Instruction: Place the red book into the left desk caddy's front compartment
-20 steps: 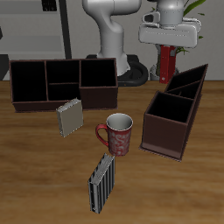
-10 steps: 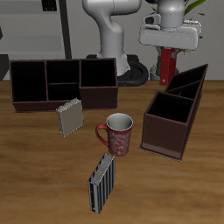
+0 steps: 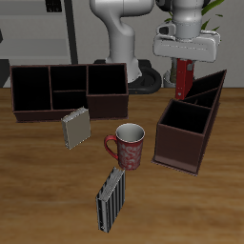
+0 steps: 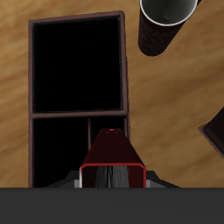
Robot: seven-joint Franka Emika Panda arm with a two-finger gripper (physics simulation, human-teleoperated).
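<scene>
- Right now I have the gripper point(image 3: 183, 59) clamped on the red book point(image 3: 183, 76), which hangs upright from the fingers, lifted off the table point(image 3: 38, 191).
- From the front, the book is a slim dark-red slab, its lower end level with the far end of the right desk caddy and not touching it as far as I can judge.
- That caddy is a dark maroon-brown open box with thin straight walls and inner dividers, standing slantwise on the wood-grain tabletop.
- Through the wrist camera I look straight down the book point(image 4: 111, 157): a glossy red cover edge around dark grey pages, poised over a dark, square-cornered compartment of the caddy point(image 4: 127, 79).
- Beside the caddy stands a round mug point(image 3: 128, 145) with a speckled red pattern and a looped handle; its pale rim point(image 4: 166, 13) also shows from the wrist.
- Nearer the table's front edge a dark striped book point(image 3: 111, 199) stands tilted.
- A grey-covered book point(image 3: 75, 129) sits before a second dark caddy point(image 3: 69, 90), seen broadside.
</scene>
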